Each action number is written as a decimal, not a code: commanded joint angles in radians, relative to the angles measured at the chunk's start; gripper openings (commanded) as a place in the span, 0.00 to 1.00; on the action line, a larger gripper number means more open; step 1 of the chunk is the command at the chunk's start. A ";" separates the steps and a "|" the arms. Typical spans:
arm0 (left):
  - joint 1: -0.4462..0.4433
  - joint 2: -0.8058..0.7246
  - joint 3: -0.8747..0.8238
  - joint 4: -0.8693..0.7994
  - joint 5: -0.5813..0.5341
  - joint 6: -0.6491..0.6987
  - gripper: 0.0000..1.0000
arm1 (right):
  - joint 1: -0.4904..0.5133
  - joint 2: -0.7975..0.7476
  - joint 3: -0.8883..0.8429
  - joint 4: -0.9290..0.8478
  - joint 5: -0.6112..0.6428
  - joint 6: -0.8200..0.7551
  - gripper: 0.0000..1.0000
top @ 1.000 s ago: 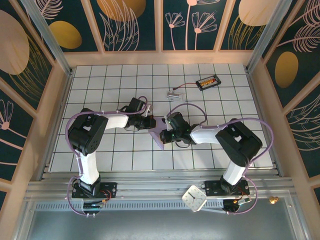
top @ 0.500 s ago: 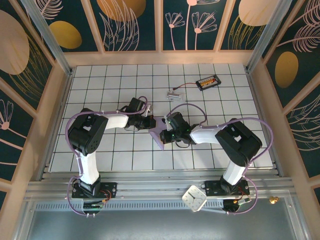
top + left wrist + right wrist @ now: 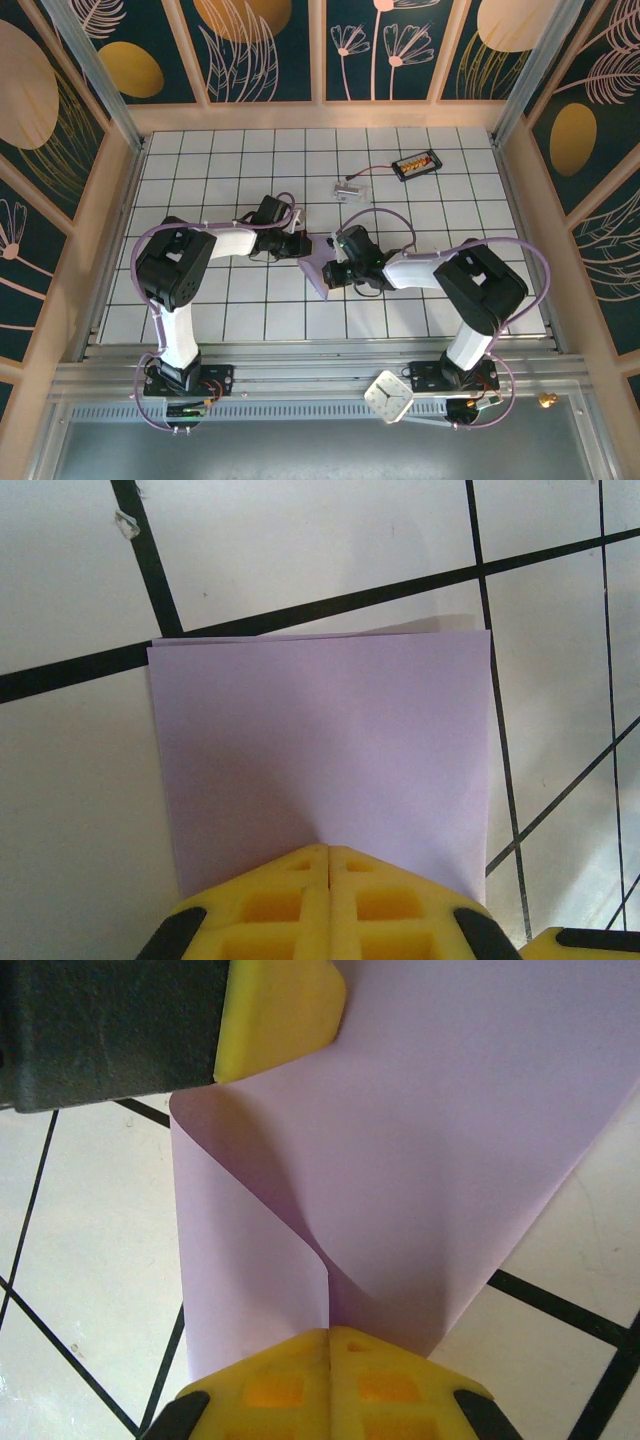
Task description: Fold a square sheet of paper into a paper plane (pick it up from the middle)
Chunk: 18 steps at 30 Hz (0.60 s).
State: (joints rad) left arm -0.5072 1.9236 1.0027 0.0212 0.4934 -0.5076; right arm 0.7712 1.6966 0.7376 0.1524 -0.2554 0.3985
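The square sheet of paper [image 3: 318, 272] is lavender and sits mid-table between both arms, bent into a loose fold rather than a paper plane's shape. My left gripper [image 3: 304, 248] is shut at its upper-left edge. In the left wrist view the sheet [image 3: 320, 750] spreads flat, two layers deep, out from the closed yellow tips of the left gripper [image 3: 328, 852]. My right gripper [image 3: 331, 272] is shut on the opposite side. In the right wrist view the right gripper [image 3: 330, 1335] pinches a curled crease of the paper [image 3: 450, 1140], with the left arm's yellow finger [image 3: 280, 1010] at the far edge.
A small clear plastic piece with a wire [image 3: 348, 188] and a black box with orange parts [image 3: 415, 163] lie at the back of the tiled table [image 3: 200, 180]. A white clock-like square [image 3: 388, 396] rests on the front rail. Wooden walls close in the sides.
My right wrist has shifted slightly to the right, drawing its side of the paper with it. The left arm has stayed put, and both grippers have stayed shut.
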 commanded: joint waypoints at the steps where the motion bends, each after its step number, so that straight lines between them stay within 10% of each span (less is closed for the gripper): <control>1: -0.003 0.026 0.006 -0.057 -0.006 0.020 0.03 | -0.007 -0.031 -0.013 -0.011 0.018 -0.007 0.02; 18: -0.004 0.025 0.004 -0.056 -0.003 0.021 0.03 | -0.010 0.010 0.035 -0.036 0.036 -0.025 0.02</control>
State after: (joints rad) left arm -0.5072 1.9236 1.0027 0.0212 0.4934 -0.5007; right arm 0.7704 1.6970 0.7437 0.1371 -0.2333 0.3973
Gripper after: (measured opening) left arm 0.056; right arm 0.057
